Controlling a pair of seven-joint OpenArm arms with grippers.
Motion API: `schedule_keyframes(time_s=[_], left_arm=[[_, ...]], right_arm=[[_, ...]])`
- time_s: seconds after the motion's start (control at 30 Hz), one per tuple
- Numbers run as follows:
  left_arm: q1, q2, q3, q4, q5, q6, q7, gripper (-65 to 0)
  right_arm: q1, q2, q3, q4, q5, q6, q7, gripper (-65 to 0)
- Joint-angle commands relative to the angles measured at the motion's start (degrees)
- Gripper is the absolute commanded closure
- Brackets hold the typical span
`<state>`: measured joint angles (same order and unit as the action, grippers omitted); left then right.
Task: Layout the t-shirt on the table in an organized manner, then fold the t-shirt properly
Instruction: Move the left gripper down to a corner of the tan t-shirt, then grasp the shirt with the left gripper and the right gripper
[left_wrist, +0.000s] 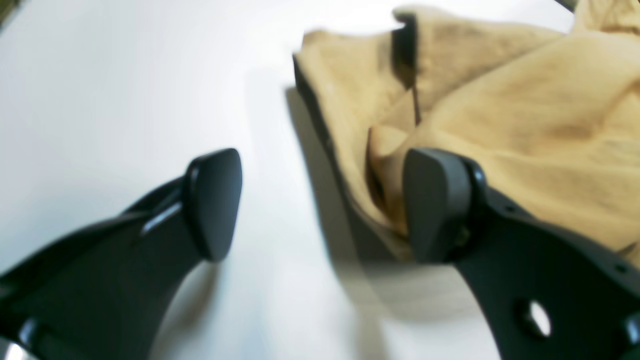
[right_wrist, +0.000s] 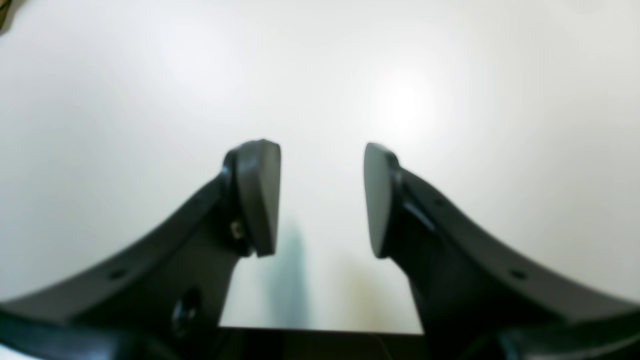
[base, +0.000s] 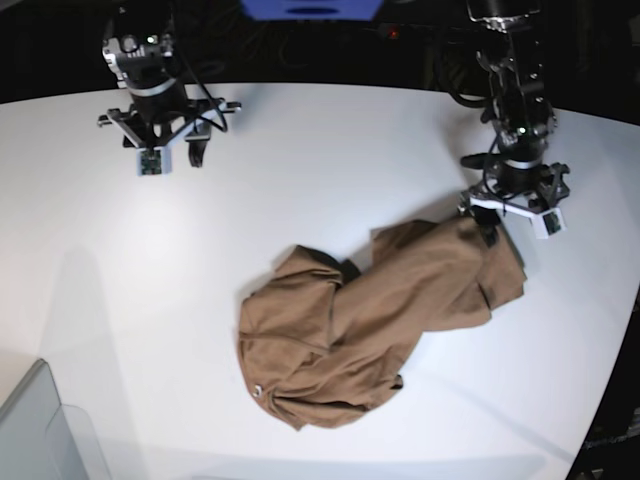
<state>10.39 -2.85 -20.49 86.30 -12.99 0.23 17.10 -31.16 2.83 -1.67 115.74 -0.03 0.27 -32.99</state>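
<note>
The tan-brown t-shirt (base: 380, 320) lies crumpled in a long bunched heap on the white table (base: 300, 180). My left gripper (base: 508, 218) hangs over the heap's upper right end. In the left wrist view it (left_wrist: 322, 205) is partly open, with bare table and the shirt's edge between the pads. Its right finger (left_wrist: 435, 205) stands against the edge of the shirt (left_wrist: 525, 125). My right gripper (base: 160, 140) is far off at the table's back left, away from the shirt. It is open (right_wrist: 320, 200) over bare table (right_wrist: 150, 100), holding nothing.
A translucent grey bin (base: 40, 430) sits at the front left corner. The table's curved edge (base: 620, 330) runs close to the shirt on the right. Dark equipment and cables stand behind the table's far edge.
</note>
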Motion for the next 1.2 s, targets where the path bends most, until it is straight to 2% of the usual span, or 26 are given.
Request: schedule_keyframes(time_s=[0.0, 0.13, 0.27, 0.57, 0.67, 0.77, 0.83, 0.9, 0.97, 1.0, 1.07, 1.17], left_arm=[[-1.3, -1.8, -0.1, -0.1, -1.5, 0.3, -1.4, -48.6], [-3.8, -3.8, -0.1, -5.4, -8.0, 0.3, -1.4, -48.6], [-4.5, -5.4, 0.2, -7.0, -11.6, 0.1, -1.4, -48.6], [-8.4, -5.5, 0.3, -7.3, -12.0, 0.0, -1.2, -48.4], [-11.4, -5.5, 0.3, -10.2, -12.3, -0.1, 2.5, -47.5], [-13.9, -5.5, 0.3, -13.3, -12.3, -0.2, 4.4, -38.4], [-15.2, -5.5, 0.3, -14.9, -12.3, -0.2, 4.7, -28.4], [-15.7, -5.4, 0.3, -15.6, -12.3, -0.2, 4.8, -16.9], [-15.4, -5.4, 0.2, -14.5, -12.3, -0.1, 4.8, -2.1], [-15.0, -5.4, -0.1, -13.4, -12.4, -0.1, 4.9, 0.0], [-12.5, -5.5, -0.3, -10.0, -12.5, 0.2, 6.0, -2.5], [-7.5, -5.4, -3.6, 0.3, -12.5, 0.0, 9.4, 0.0]], right_arm=[[0.0, 0.1, 0.0, 0.9, 0.0, 0.1, 1.4, -28.1], [0.0, 0.1, 0.0, 0.3, 0.0, 0.1, 1.4, -28.1], [0.0, 0.1, 0.0, 0.2, 0.0, 0.1, 1.4, -28.1], [-0.3, 0.1, 0.0, 0.2, 0.0, 0.1, 1.4, -28.1], [-0.4, 0.1, 0.1, 0.2, 0.0, 0.1, 1.4, -28.1], [-0.5, 0.1, 0.2, 0.2, 0.0, 0.1, 1.4, -28.1], [-0.5, 0.1, 0.4, 0.1, 0.0, 0.1, 1.0, -28.1], [-0.4, 0.1, 0.4, 0.1, 0.0, 0.1, -0.5, -28.1], [-0.1, 0.1, 0.4, 0.1, -0.1, 0.1, -1.6, -28.1], [-0.1, 0.1, 0.4, 0.1, -0.1, 0.1, -1.7, -28.1], [0.0, 0.2, 0.4, 0.1, -0.1, 0.1, -1.6, -28.1], [0.3, 1.2, 0.4, 0.1, -0.1, 0.1, -1.4, -28.0]])
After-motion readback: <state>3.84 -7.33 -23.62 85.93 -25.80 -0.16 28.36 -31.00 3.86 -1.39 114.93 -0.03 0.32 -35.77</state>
